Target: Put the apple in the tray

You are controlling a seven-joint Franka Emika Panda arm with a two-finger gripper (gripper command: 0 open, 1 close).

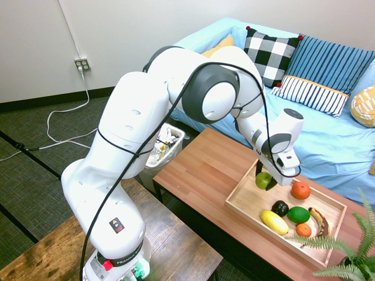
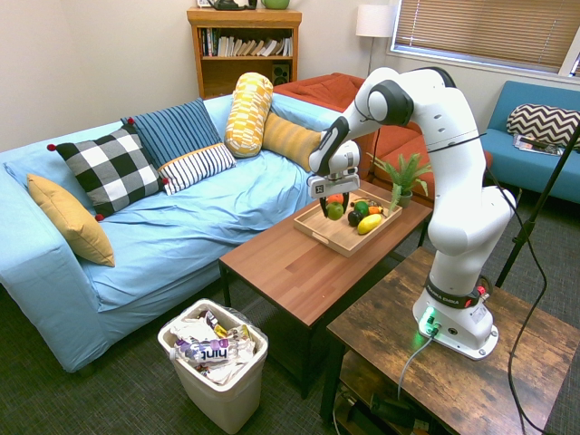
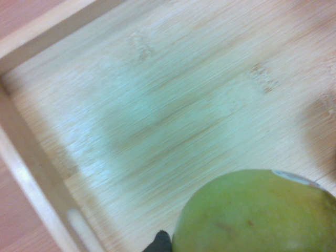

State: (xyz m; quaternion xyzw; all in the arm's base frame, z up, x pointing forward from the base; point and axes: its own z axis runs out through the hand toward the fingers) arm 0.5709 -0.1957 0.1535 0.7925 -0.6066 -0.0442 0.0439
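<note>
Apple: green and round, with a small sticker showing in the wrist view; it sits between the gripper's fingertips, over the near-corner part of the tray's floor; whether its underside touches the wood, I cannot tell.
Gripper (image 1: 265, 178): pointing down over the tray; its two dark fingers are closed on the apple (image 1: 263, 180), one on each side.
Tray (image 1: 245, 199): light wood, rectangular, low-walled, with a slot in one end wall; it lies on the coffee table (image 2: 276, 257).
Fruit in the tray: a red-orange round fruit (image 1: 300, 190) beside one long wall; a dark, nearly black fruit (image 1: 280, 208); a green oval fruit (image 1: 299, 215); a yellow oval fruit (image 1: 274, 222) by the opposite long wall; a small orange fruit (image 1: 303, 229); a browned banana (image 1: 319, 222) toward the far end from the apple.
Plant (image 1: 357, 252): green fronds, just beside the tray's banana end.
Sofa (image 2: 172, 227): covered in light blue, alongside the coffee table; patterned cushions rest on it, one of them in black-and-white check (image 2: 112, 170).
Bin (image 2: 217, 372): white, filled with wrappers and paper; it stands on the floor near the coffee table.
</note>
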